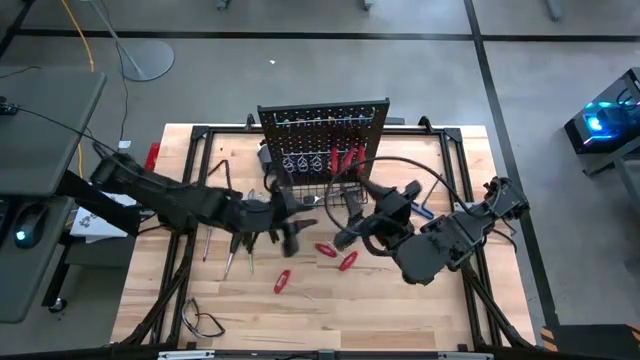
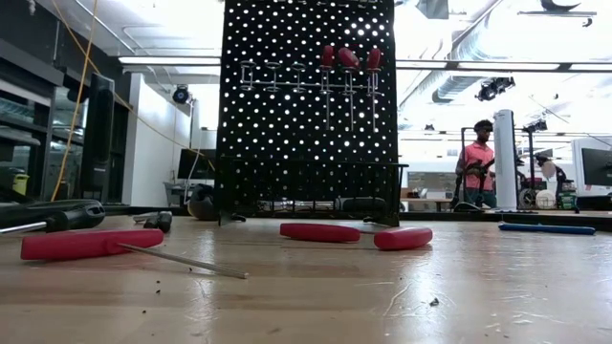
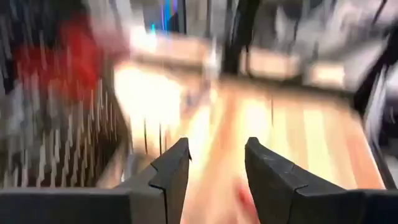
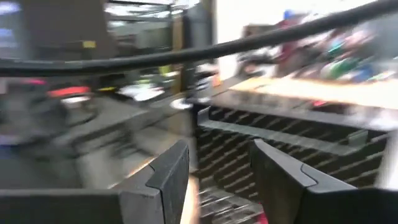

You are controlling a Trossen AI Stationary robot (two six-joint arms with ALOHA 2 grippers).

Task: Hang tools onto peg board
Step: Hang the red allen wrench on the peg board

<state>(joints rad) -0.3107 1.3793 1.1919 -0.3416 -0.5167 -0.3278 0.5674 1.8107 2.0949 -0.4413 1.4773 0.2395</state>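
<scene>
The peg board [image 2: 308, 105] stands upright at the far middle of my counter [image 1: 400, 300]: a black panel pierced with rows of small holes, light shining through them in the low view. Three red-handled screwdrivers [image 2: 347, 59] hang side by side near its right edge, shafts pointing down, and a row of bare hooks [image 2: 273, 69] runs to their left. A black wire basket [image 1: 330, 180] sits at its base.

More tools lie flat on the wood in front of the board. Two red screwdrivers [image 1: 338, 255] lie near each other at the middle and a third [image 1: 283, 281] closer to the front edge. Black-handled ones [image 1: 238, 258] lie to the left, and a blue-handled tool [image 2: 546, 228] lies apart on the right.

My left tool [image 3: 216, 171] hovers just in front of the basket, fingers parted, nothing between them. My right tool [image 4: 219, 177] hangs near the basket's right side, fingers also apart and empty, a black cable [image 4: 186, 53] crossing ahead of it.

I can read no brand, label or writing on anything.
</scene>
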